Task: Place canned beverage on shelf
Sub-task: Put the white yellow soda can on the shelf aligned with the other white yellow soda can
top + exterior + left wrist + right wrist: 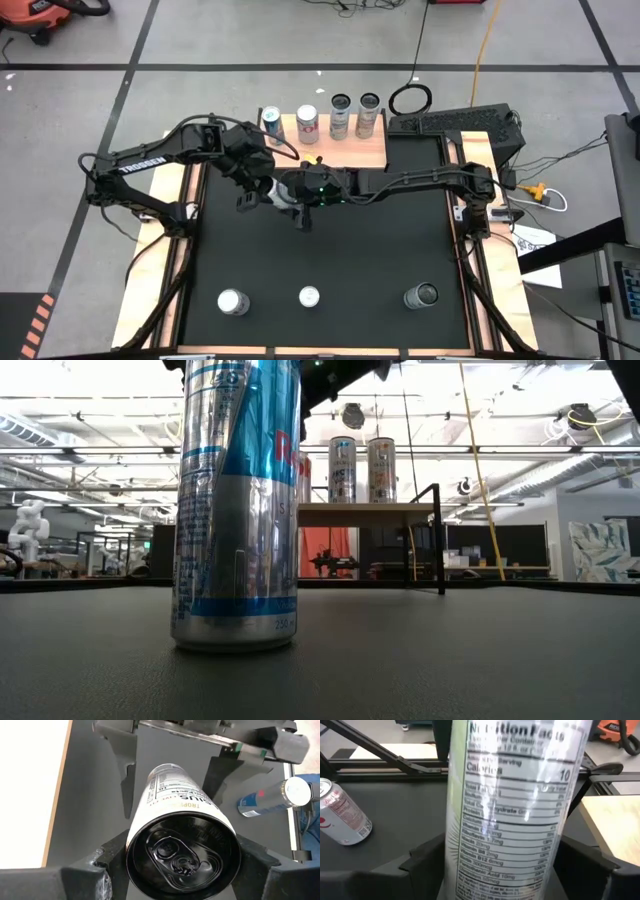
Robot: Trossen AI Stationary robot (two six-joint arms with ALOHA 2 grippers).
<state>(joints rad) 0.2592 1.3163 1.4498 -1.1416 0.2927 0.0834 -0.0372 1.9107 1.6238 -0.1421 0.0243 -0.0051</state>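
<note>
A tall white can with a black top (pixel 182 827) stands upright between both grippers near the table's middle (pixel 286 192); its nutrition label fills the right wrist view (pixel 512 815). My left gripper (pixel 180 865) is shut on its top end. My right gripper (pixel 507 860) is shut on its body lower down, and its fingers also show in the left wrist view (pixel 125 780). The pale wood shelf (pixel 372 150) stands at the far edge on thin black legs (pixel 438 540), with several cans upright on its top (pixel 340 116). In the low view the held can is hidden behind a nearer can. My left gripper pinches the can's side wall just under the black top rim (pixel 131 851) between its two fingers, coming from above and pointing down. The can is upright. Whether its base rests on the table I cannot tell. My right gripper pinches the can's body (pixel 457 852) between its two fingers, level from the table's right, lower down than the left gripper. The fingers lie across the upright can, the label facing the wrist.
Three cans stand along the near edge (pixel 232 301) (pixel 309 296) (pixel 421 296). The middle one, blue and silver, looms in the low view (pixel 238 510) and shows in the left wrist view (pixel 270 800). A red and white can (pixel 345 817) shows in the right wrist view.
</note>
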